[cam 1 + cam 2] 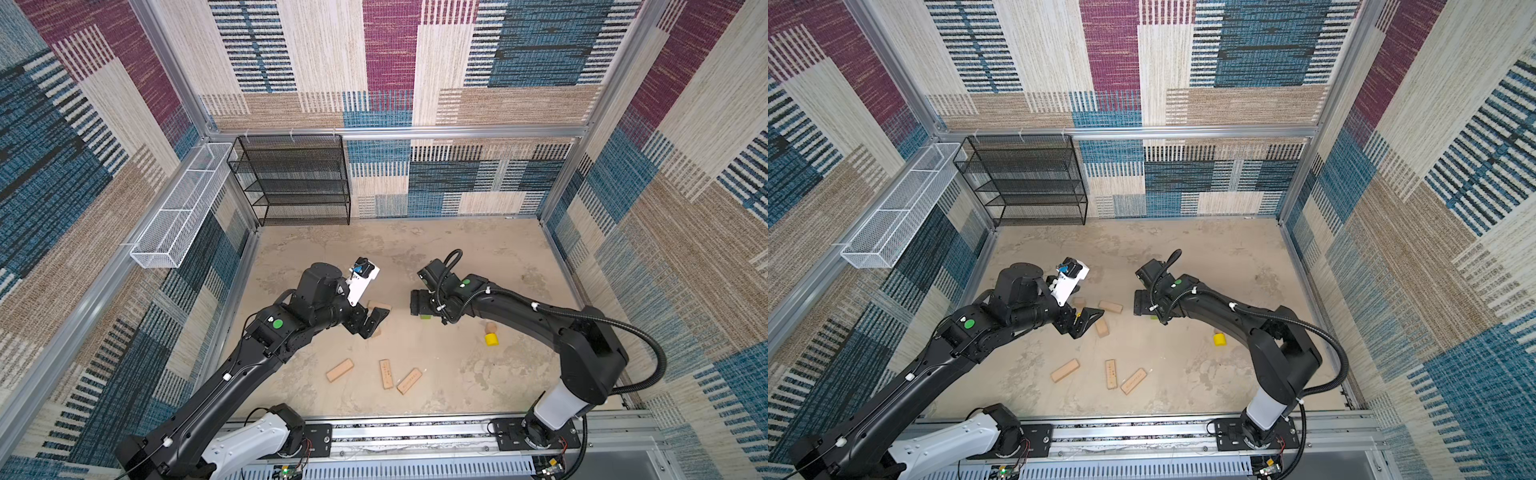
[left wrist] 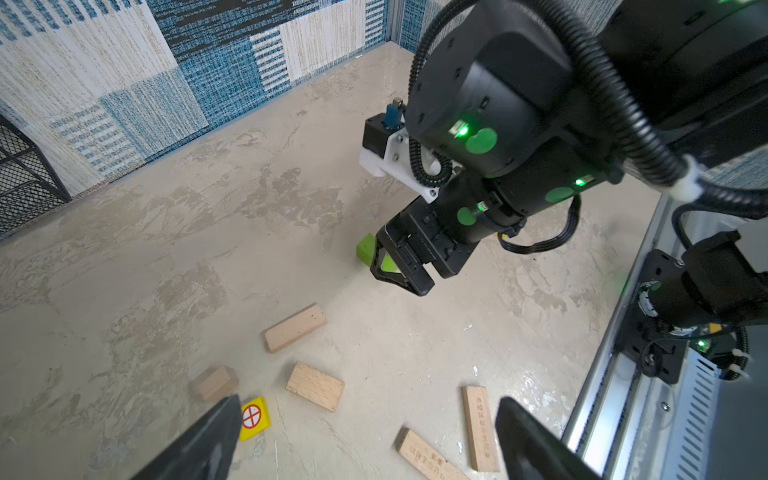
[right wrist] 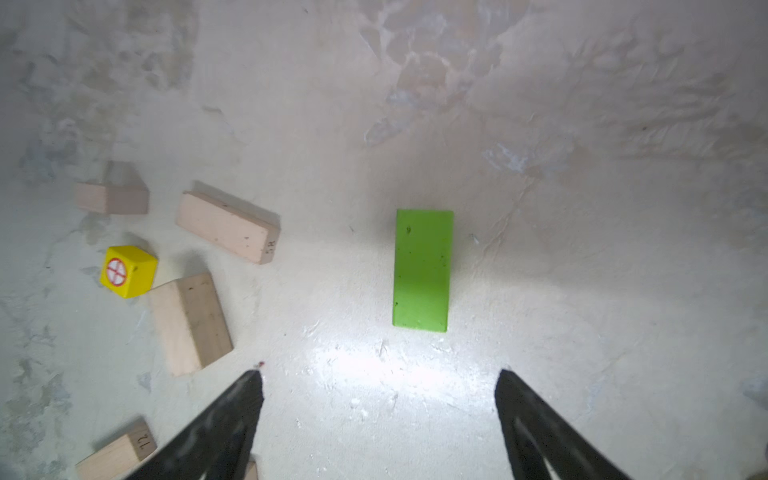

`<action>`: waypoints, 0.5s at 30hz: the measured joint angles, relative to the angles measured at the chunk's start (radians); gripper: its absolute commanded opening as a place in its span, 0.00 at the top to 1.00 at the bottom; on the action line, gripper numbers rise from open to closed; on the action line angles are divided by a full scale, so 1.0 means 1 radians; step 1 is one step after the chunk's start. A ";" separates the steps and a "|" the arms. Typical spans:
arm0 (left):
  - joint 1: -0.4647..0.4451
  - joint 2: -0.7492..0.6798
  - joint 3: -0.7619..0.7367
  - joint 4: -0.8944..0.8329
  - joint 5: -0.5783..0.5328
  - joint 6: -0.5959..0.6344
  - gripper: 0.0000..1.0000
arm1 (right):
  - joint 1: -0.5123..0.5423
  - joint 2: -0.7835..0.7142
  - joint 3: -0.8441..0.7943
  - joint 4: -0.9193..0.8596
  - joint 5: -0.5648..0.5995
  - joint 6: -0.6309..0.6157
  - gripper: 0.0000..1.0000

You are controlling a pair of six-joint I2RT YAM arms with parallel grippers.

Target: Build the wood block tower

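Note:
The wood blocks lie singly on the table, and no wood block tower shows in any view. A green oblong [image 3: 422, 270] lies flat just beyond my right gripper [image 3: 380, 378], which is open and empty. My left gripper [image 2: 370, 415] is open too, with nothing between its fingers. It hangs over a red-marked yellow cube [image 2: 254, 417], a small tan cube [image 2: 217, 383] and two tan bricks [image 2: 315, 386] [image 2: 295, 328]. Three more tan bricks [image 1: 340, 370] [image 1: 386, 374] [image 1: 409, 381] lie nearer the front. A yellow cylinder [image 1: 492, 339] and a tan round piece [image 1: 491, 327] sit under the right arm.
A black mesh shelf [image 1: 297, 178] stands at the back left. On the left wall hangs a white wire basket [image 1: 178, 208]. A metal rail [image 1: 415, 432] with both arm bases runs along the front edge. The two grippers face each other near the table's middle.

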 measured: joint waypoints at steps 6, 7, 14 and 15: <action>0.002 0.101 0.052 -0.001 0.045 -0.090 0.01 | 0.042 -0.177 0.018 -0.005 0.037 -0.086 0.04; 0.002 0.117 0.064 -0.002 0.050 -0.108 0.01 | 0.047 -0.210 0.012 -0.004 0.042 -0.097 0.02; 0.004 0.146 0.088 -0.043 -0.072 -0.263 0.01 | 0.053 -0.414 -0.074 -0.025 0.054 -0.140 0.00; 0.006 0.140 0.075 -0.048 -0.089 -0.277 0.01 | 0.053 -0.420 -0.078 -0.032 0.054 -0.146 0.00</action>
